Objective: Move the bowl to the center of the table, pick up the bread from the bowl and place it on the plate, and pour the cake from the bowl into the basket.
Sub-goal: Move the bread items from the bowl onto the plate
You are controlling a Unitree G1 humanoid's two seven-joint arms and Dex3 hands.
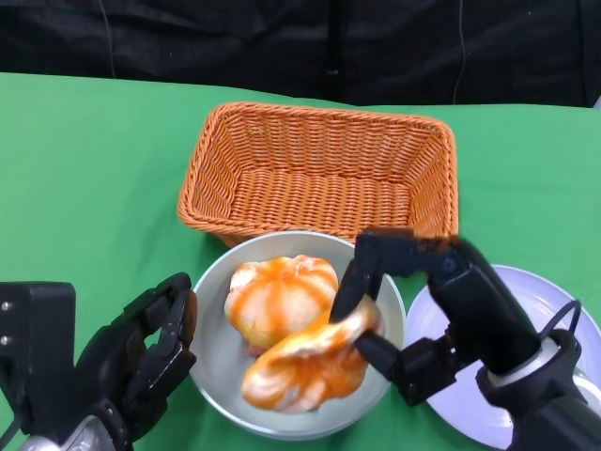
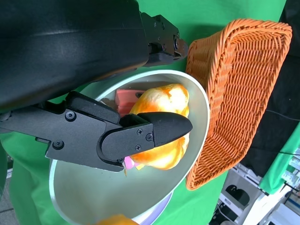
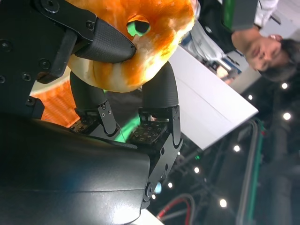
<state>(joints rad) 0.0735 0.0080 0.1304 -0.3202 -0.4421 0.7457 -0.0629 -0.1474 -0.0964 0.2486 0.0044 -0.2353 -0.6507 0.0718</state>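
One grey bowl [image 1: 211, 362] sits near the front edge of the green table [image 1: 84, 178], one orange wicker basket [image 1: 319, 169] stands just behind it toward the back edge, and one pale plate [image 1: 554, 301] lies at the bowl's right, near the front right corner. Two orange-glazed breads show in the head view: a round one [image 1: 280, 296] resting in the bowl, and a second bread [image 1: 305, 362] at the bowl's right side. In the left wrist view a pink piece [image 2: 130, 96], perhaps the cake, lies in the bowl under the round bread; I cannot tell more of it.

The right hand [image 1: 413, 310] pinches the second bread between its fingers [image 3: 105, 44]. That bread is clear of the bowl's floor. The right wrist view shows the bread clamped from both sides.

The left hand [image 1: 141, 352] is at the bowl's left rim, its fingers [image 2: 150, 133] spread wide; one finger reaches over the rim, but whether they actually grip it I cannot tell.

A green cloth covers the table, with a black backdrop [image 1: 282, 47] beyond its back edge. The right wrist view shows a person [image 3: 262, 47] beside the table, a white panel [image 3: 211, 108] and small ceiling lights [image 3: 236, 147].
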